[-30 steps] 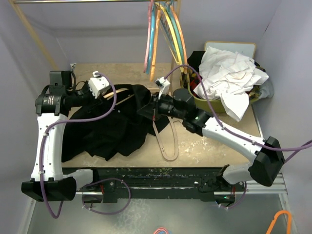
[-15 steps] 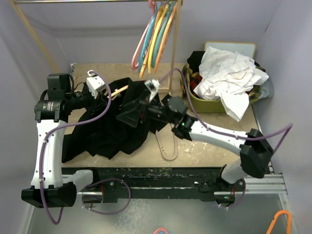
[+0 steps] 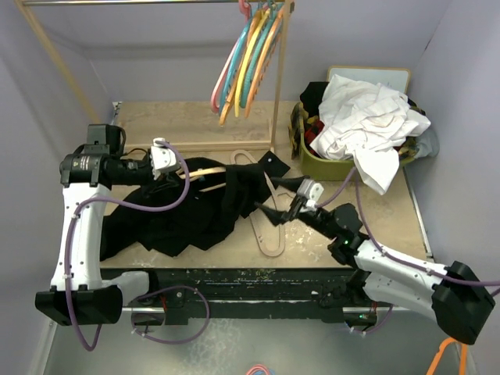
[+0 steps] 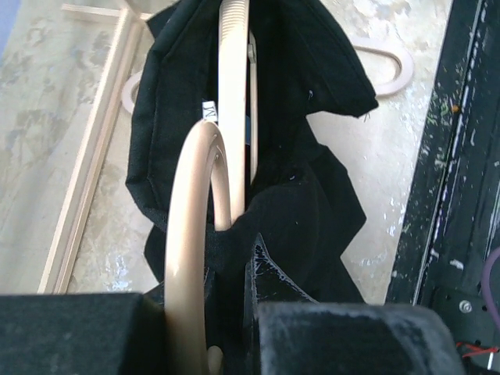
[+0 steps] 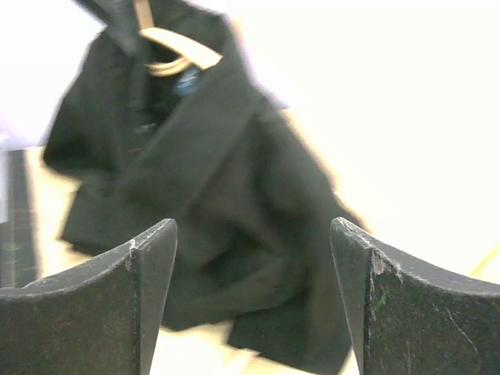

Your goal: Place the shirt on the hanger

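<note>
The black shirt (image 3: 180,215) lies crumpled on the left half of the table, its collar end draped over the cream hanger (image 3: 205,170). My left gripper (image 3: 168,160) is shut on the hanger's hook (image 4: 191,226). In the left wrist view, one arm of the hanger (image 4: 232,78) runs inside the shirt's (image 4: 305,101) neck. My right gripper (image 3: 269,189) hovers just right of the shirt, open and empty. Its wrist view looks between its fingers (image 5: 148,297) at the shirt (image 5: 211,195) and the hanger (image 5: 176,47) beyond my right gripper (image 5: 254,258).
A pinkish-tan hanger (image 3: 269,234) lies on the table under my right gripper. Coloured hangers (image 3: 246,62) hang from the wooden rack (image 3: 277,94) at the back. A green basket (image 3: 324,168) heaped with white cloth (image 3: 367,125) stands at the back right.
My right gripper has let go of the shirt, opened and pulled back toward the near right. The shirt's raised collar has dropped onto the hanger. The left gripper shifted slightly right.
</note>
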